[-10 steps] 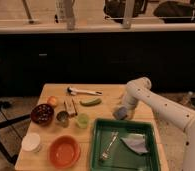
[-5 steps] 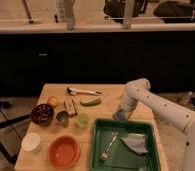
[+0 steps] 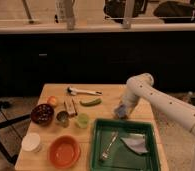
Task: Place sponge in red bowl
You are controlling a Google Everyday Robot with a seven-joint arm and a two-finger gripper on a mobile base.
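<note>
The red bowl (image 3: 65, 151) stands empty near the table's front left. My gripper (image 3: 122, 112) hangs low over the wooden table (image 3: 107, 100), just behind the back edge of the green tray (image 3: 123, 123) and well to the right of the bowl. A small bluish-grey thing shows at the gripper's tip. I cannot tell whether it is the sponge. No other sponge shows plainly.
The tray holds a fork (image 3: 108, 146) and a pale cloth-like piece (image 3: 133, 145). To the left are a dark bowl (image 3: 42, 114), an orange (image 3: 52, 100), a metal cup (image 3: 62, 118), a green cup (image 3: 82, 120), a green vegetable (image 3: 90, 102), a white utensil (image 3: 83, 91) and a white container (image 3: 31, 142).
</note>
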